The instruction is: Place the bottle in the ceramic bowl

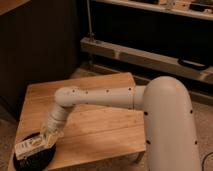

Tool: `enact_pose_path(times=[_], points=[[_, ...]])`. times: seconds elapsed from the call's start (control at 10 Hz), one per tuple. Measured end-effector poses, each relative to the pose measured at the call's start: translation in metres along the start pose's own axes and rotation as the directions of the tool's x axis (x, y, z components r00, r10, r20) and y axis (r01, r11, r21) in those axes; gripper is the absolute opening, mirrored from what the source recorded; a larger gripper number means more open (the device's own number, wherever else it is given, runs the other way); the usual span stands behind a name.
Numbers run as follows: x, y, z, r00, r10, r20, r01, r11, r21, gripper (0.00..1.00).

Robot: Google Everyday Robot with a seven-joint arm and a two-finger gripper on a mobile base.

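Note:
The ceramic bowl [35,160] is a glossy black dish at the front left corner of the wooden table [100,120]. The bottle [28,146], pale with a yellowish label, lies tilted on its side just over the bowl's far-left part. My gripper [42,142] reaches down from the white arm [95,97] and is at the bottle's right end, over the bowl. Whether the bottle touches the bowl cannot be told.
A dark cabinet wall [40,45] stands behind the table at left. A metal shelf rail [145,55] runs across the back right. The arm's large white body [167,125] fills the right foreground beside the table's edge.

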Motion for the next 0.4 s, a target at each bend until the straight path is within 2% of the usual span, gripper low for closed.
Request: enact_pose_path(times=[0.4], points=[[0.0005, 0.0003, -0.0003, 1.000, 0.001, 0.000, -0.001, 1.000, 0.000, 0.75]])
